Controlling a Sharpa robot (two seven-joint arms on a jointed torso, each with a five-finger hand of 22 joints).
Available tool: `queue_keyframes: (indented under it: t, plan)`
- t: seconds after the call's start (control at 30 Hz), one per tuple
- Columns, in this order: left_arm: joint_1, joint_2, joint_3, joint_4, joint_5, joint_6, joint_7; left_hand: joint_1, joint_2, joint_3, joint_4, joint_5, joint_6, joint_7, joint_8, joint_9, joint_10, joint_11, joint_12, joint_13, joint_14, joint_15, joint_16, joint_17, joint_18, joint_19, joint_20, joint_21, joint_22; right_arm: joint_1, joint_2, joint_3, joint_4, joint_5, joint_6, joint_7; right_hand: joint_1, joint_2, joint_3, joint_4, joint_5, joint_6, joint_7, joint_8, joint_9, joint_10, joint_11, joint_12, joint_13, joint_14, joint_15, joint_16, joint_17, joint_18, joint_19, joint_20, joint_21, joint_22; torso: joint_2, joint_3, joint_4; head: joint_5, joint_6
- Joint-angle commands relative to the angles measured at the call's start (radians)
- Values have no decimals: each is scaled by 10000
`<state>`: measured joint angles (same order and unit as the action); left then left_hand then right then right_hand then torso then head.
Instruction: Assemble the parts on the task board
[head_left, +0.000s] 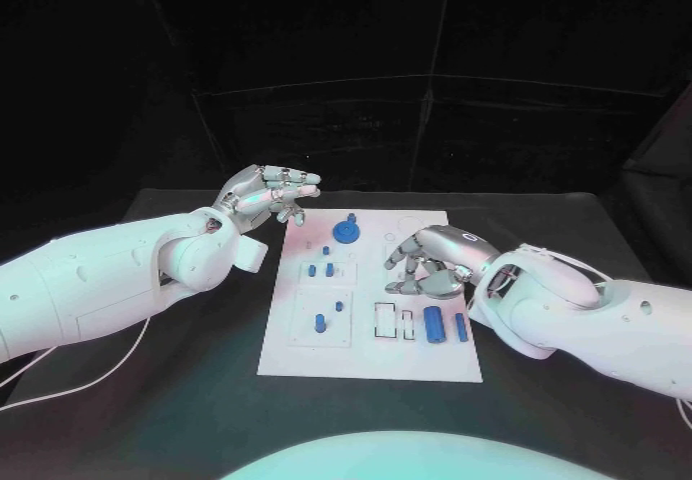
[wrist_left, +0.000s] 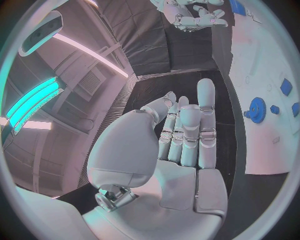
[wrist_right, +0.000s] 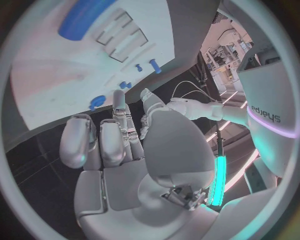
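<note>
Left hand (head_left: 271, 194), fingers curled and empty, hovers beside the task board (head_left: 372, 362) at upper left; right hand (head_left: 430, 262) (fingers bent downward, grasp indiscernible) moves over board centre, above the blue parts (head_left: 434, 325).

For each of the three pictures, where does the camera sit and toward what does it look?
Head view: on the robot's head, looking down at the board; both arms come in, the left hand by the board's far left corner, the right hand over the board.
Left wrist view: behind the left hand, facing the table and the board's edge with the gear.
Right wrist view: behind the right hand, facing the board.
Shared: the head and left wrist views both show the gear and the right hand.
</note>
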<state>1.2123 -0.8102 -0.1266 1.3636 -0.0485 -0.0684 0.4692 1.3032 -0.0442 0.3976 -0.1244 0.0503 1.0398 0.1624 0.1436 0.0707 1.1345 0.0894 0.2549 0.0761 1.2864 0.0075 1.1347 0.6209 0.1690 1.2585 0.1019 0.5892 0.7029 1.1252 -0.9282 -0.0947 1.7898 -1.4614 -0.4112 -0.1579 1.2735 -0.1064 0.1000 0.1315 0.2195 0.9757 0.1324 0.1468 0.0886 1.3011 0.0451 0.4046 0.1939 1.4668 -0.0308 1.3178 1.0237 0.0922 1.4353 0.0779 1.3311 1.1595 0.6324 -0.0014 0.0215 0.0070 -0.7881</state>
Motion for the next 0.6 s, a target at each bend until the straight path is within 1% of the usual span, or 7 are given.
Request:
queue_keyframes:
  t: [0.03,0.13,0.23,0.27,0.43,0.53,0.6]
  plan:
    - [14,2,5,28,42,73,61,38,-6,-58,-5,26,-9,60,8,-12,-70,22,35,14,-64,-19,23,-12,131,19,15,-54,-17,43,-392,-12,174,1546,172,-1267,-504,-45,-404,497,516,222,-123,215,72,289,-118,580,564,333,-120,165,239,-155,57,-135,165,229,-11,-20,-99,-148,43]
    - [11,-5,-18,35,42,76,65,38,-6,-58,-5,26,-9,60,8,-12,-70,22,35,14,-64,-19,23,-12,131,19,15,-54,-17,57,-820,-20,308,1598,346,-1888,-673,12,-855,978,609,402,-246,528,216,251,-257,1556,1668,361,-195,388,579,-196,144,-265,370,529,-25,-4,-162,-217,50]
    - [8,-30,-55,49,42,77,71,27,-9,-68,1,25,-8,61,9,-12,-71,23,41,14,-66,-17,24,-15,131,19,16,-57,-19,-6,-1064,-26,429,1457,449,-2389,-470,150,-1289,1413,515,317,-306,811,402,-22,-307,3210,3746,360,-217,549,795,-229,192,-336,524,756,-41,9,-223,-248,54]
    - [7,-39,-67,55,42,78,72,27,-9,-68,1,25,-8,61,9,-12,-71,23,41,14,-66,-17,24,-15,131,19,16,-57,-19,-47,-1136,-28,474,1398,511,-2591,-480,168,-1365,1488,487,310,-291,858,433,-40,-287,3456,4078,363,-266,576,850,-259,208,-291,559,816,-46,10,-242,-259,49]
    - [4,-81,-103,87,42,82,77,27,-9,-68,1,25,-8,61,9,-12,-71,23,41,14,-66,-17,24,-15,131,19,16,-57,-19,-275,-1320,-37,640,1170,807,-3518,-375,302,-1833,1575,377,109,-278,1114,626,-328,-254,4105,5162,355,-244,646,940,-267,202,-262,603,883,-64,12,-283,-304,43]
    - [4,-97,-111,101,42,86,81,27,-9,-68,1,25,-8,61,9,-12,-71,23,41,14,-66,-17,24,-15,131,19,16,-57,-19,-438,-1347,-40,765,906,910,-3856,-395,296,-2046,1584,297,19,-277,1205,694,-351,-238,4337,5563,357,-230,671,977,-269,203,-254,618,908,-66,-4,-253,-348,36]
    - [4,-110,-115,109,42,88,83,27,-9,-68,1,25,-8,61,9,-12,-71,23,41,14,-66,-17,24,-15,131,19,16,-57,-19,-512,-1337,-41,820,696,974,-4016,-419,274,-2153,1589,256,-12,-278,1254,728,-351,-233,4438,5741,359,-230,684,999,-274,210,-249,633,935,-59,3,-245,-360,36]
